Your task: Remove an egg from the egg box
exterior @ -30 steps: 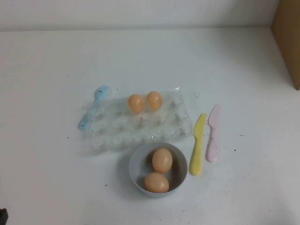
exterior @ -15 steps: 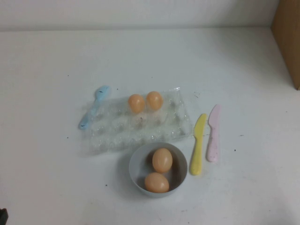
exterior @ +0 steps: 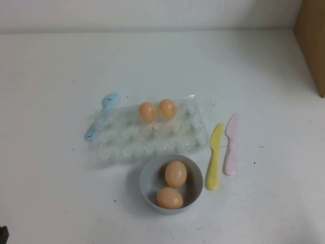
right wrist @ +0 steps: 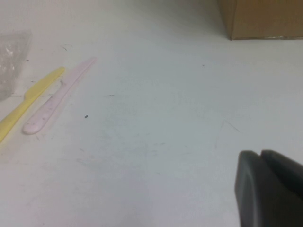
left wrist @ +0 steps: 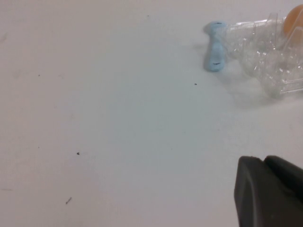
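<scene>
High view first: two eggs sit side by side in the far row of the egg box [exterior: 152, 134], and the left one, the egg [exterior: 147, 112], is the natural pick. Two more eggs already lie in the grey bowl [exterior: 147, 189], which touches the box's near edge. A blue spoon [exterior: 102, 122] lies against the box's left end; a yellow knife [exterior: 214, 156] and a pink knife [exterior: 231, 144] lie to its right.

Neither arm reaches into that view. The left gripper [left wrist: 270, 191] shows only as a dark corner in its wrist view, with the spoon and the box's end well ahead of it; it is pressed together, holding nothing. The right gripper [right wrist: 270, 187] is likewise a dark corner, the knives well ahead and a cardboard box [right wrist: 262, 19] far off; it is shut and empty too.

The reach has apparently not begun. Approach from above, straddle the egg across its narrow width clear of its neighbour, close gently, and lift straight up so the light tray stays down.
</scene>
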Motion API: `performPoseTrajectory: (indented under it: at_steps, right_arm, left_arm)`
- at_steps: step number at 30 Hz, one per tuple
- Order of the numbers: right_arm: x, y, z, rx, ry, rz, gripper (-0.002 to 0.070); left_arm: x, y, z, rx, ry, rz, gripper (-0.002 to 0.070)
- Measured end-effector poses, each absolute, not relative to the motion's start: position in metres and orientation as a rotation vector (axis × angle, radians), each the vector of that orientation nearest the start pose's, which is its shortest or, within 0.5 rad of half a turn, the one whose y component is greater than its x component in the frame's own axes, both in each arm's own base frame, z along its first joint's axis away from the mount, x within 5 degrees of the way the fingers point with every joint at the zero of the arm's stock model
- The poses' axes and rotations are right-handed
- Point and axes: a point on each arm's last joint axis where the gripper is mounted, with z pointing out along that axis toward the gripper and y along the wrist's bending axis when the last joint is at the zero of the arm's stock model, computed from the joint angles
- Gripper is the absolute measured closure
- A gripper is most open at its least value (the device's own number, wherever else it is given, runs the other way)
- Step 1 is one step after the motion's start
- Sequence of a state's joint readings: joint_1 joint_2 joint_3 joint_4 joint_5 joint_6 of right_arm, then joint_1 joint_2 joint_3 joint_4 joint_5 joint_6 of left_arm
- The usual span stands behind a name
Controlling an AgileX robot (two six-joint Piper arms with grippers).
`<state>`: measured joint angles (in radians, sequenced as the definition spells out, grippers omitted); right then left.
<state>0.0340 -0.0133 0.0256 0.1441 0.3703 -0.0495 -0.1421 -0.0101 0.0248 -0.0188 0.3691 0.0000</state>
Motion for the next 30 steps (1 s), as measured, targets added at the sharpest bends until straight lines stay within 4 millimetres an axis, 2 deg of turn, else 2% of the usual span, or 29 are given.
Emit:
performPoseTrajectory:
  at_steps: [11,18,26,30]
  right_arm:
    - [0.052,0.007,0.172,0.011,1.864,0.131,0.0694]
    - [0.052,0.007,0.172,0.011,1.864,0.131,0.0694]
    - [0.052,0.007,0.172,0.011,1.864,0.131,0.0694]
    - [0.052,0.007,0.172,0.011,1.864,0.131,0.0694]
  left_arm:
    - [0.054,-0.008,0.179,0.094,1.788,-0.141,0.0680]
    - [0.056,-0.010,0.196,-0.248,1.603,-0.494,0.0680]
    - [0.056,-0.007,0.209,-0.361,1.449,-0.611,0.0680]
    - [0.055,-0.008,0.210,-0.422,1.479,-0.682,0.0680]
